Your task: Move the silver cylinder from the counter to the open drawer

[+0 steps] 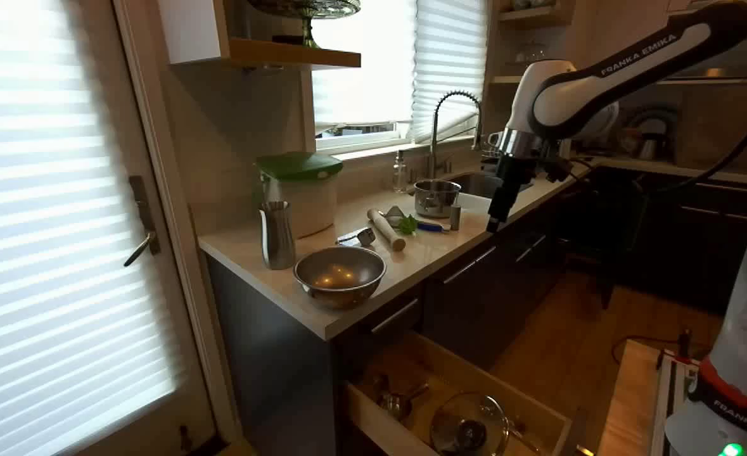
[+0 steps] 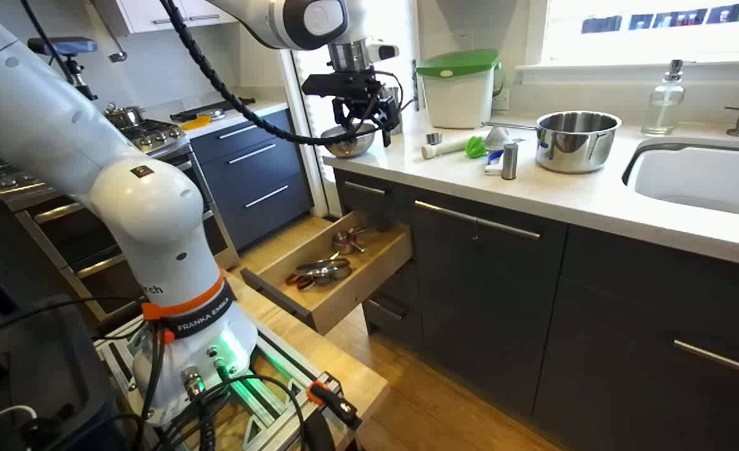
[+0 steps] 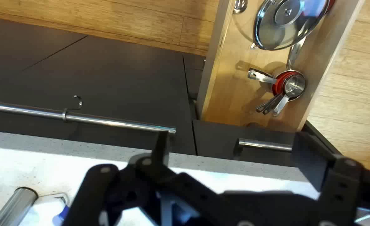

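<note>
Silver cylinder (image 2: 509, 161): one; upright on the surface (image 2: 570, 195) in both exterior views, near the front edge, at 8 o'clock of the saucepan (image 2: 577, 144) in an exterior view; its exposed sides probably suit a grasp.
End effector (image 3: 232, 142): one; two fingers (image 3: 310, 160), well apart, nothing clasped; pointing down, presumably spread to take the cylinder, which shows between 8 and 9 o'clock of it in the wrist view.
Open drawer (image 3: 214, 78): one; at 1 o'clock of the end effector in the wrist view; pulled out, it would seem, to receive the cylinder from above; transfer not yet made.
Measuring cups (image 3: 294, 86): one nest, at least four handles showing; stacked, likely to save room; drawer floor at 9 o'clock of them seems the likelier landing place.
Glass lid (image 3: 288, 28): one; at 12 o'clock of the cups.
Small tools: one wooden rod (image 2: 449, 147), one green tool (image 2: 475, 147), one blue-handled tool (image 2: 493, 157); all between 9 and 10 o'clock of the cylinder in an exterior view; blue tool's contact with it cannot be told.
Mixing bowl (image 1: 340, 278): one; tall steel vessel (image 1: 277, 237), one, at its 10 o'clock.
</note>
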`<state>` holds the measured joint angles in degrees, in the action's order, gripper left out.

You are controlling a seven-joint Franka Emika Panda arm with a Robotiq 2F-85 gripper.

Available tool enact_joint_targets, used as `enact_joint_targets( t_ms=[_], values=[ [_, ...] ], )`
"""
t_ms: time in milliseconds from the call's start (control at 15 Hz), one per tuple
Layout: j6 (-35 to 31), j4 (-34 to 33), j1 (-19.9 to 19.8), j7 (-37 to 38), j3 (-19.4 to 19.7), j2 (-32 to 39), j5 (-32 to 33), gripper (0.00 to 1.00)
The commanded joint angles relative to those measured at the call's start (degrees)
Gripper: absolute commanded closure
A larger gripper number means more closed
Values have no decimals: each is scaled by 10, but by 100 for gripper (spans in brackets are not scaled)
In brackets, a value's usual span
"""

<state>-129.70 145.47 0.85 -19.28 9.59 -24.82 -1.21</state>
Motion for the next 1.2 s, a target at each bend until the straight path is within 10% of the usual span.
enact_joint_targets(
  t_ms=[0, 467, 1133],
  values=[
    [2, -1, -5, -2, -5, 0, -3, 0],
    [2, -1, -5, -2, -5, 0, -3, 0],
    [-50, -74, -124, 5, 67, 32, 56, 0]
  ],
)
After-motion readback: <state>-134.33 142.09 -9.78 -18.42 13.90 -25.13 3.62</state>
